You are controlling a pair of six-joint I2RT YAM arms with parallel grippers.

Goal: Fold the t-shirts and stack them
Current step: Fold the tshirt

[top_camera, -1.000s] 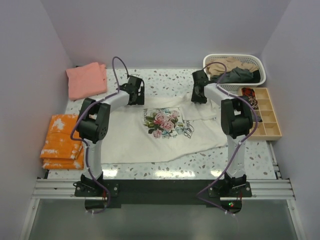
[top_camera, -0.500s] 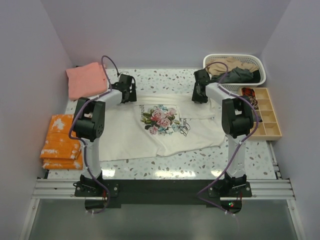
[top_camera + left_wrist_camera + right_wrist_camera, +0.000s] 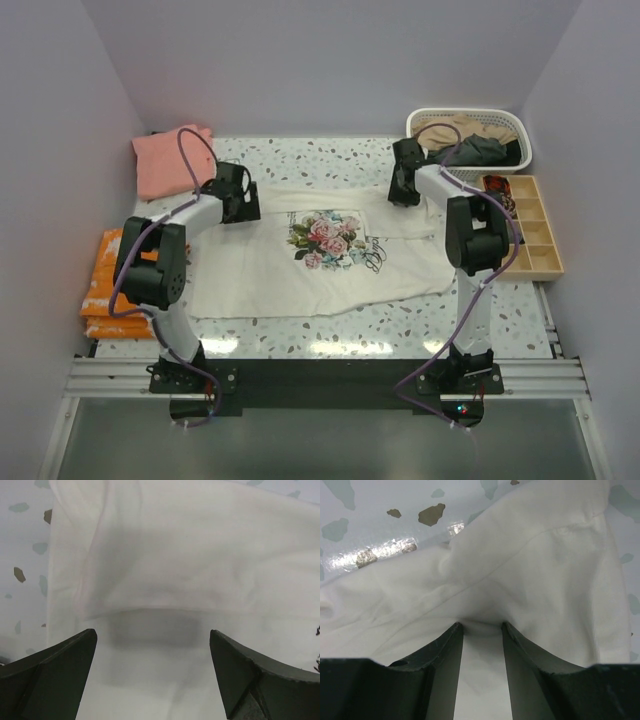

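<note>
stretching out the cream t-shirt before the fold

finds the cream t-shirt (image 3: 300,280) laid print-up across the middle of the desk (image 3: 330,165), mostly flat, probably to smooth it for folding. leaves the folded salmon-pink t-shirt (image 3: 172,160) at the far-left corner and the tan and dark grey t-shirts (image 3: 475,148) waiting in the basket (image 3: 465,113). pinches a puckered ridge of the shirt's far right edge in the right hand (image 3: 480,627), seemingly as an anchor. hovers the left hand (image 3: 152,635), fingers spread wide, over a doubled-over far-left edge, gripping nothing.
</note>
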